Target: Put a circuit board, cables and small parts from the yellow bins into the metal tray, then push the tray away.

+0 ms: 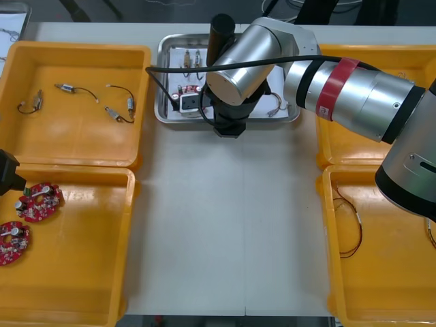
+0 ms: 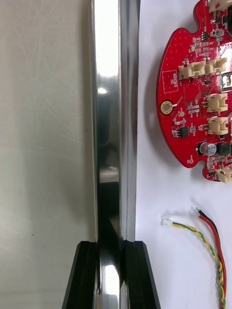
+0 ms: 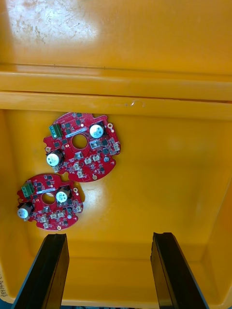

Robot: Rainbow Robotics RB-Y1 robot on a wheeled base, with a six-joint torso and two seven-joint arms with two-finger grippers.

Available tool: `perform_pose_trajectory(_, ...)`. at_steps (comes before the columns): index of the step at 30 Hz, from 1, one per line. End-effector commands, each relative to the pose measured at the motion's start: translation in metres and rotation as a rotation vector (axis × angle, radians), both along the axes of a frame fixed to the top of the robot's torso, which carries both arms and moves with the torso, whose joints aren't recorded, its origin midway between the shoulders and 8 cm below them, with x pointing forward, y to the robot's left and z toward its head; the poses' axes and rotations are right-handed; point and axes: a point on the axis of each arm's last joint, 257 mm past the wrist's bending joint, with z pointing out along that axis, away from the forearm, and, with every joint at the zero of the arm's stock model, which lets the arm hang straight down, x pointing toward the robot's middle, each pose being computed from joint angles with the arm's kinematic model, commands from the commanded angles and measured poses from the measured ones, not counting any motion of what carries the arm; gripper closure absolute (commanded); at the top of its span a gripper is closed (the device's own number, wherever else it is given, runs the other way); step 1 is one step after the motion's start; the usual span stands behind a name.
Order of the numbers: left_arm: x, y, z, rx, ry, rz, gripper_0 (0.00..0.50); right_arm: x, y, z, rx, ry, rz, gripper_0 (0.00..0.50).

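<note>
The metal tray [image 1: 162, 82] lies at the far middle of the table, white inside. My right gripper [image 1: 229, 127] is at its near edge. In the right wrist view the gripper [image 2: 112, 277] is shut on the shiny tray rim [image 2: 108, 120], one finger on each side. Inside the tray lie a red circuit board [image 2: 198, 96], a red and yellow cable [image 2: 209, 244] and small metal parts [image 1: 191, 58]. My left gripper [image 3: 108, 270] stands open over the near left yellow bin [image 1: 82, 272]. Nothing is between its fingers, and beyond them lie two circuit boards [image 3: 81, 146] [image 3: 50, 201].
The far left bin [image 1: 75, 139] holds several small metal parts [image 1: 68, 88] with short cables. The near right bin [image 1: 381, 286] holds a thin cable [image 1: 351, 229]. My right arm covers much of the far right bin [image 1: 409, 58]. Bare table lies between the bins.
</note>
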Motion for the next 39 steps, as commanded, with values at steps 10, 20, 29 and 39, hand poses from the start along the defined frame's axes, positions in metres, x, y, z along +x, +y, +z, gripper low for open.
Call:
perform_pose_trajectory(10,-0.004,0.019,0.014,0.091,-0.017,-0.051,0.000,0.012,0.022,0.036,0.012,-0.055,0.080,0.425)
perform_pose_trajectory(20,-0.004,0.019,0.014,0.091,-0.017,-0.051,0.000,0.005,0.025,0.034,0.035,-0.020,0.068,0.000)
perform_pose_trajectory(29,-0.004,0.019,0.014,0.091,-0.017,-0.051,0.000,-0.032,0.033,0.035,0.058,0.114,0.059,0.000)
perform_pose_trajectory(39,-0.004,0.019,0.014,0.091,-0.017,-0.051,0.000,-0.070,0.022,0.056,0.039,0.138,0.041,0.000)
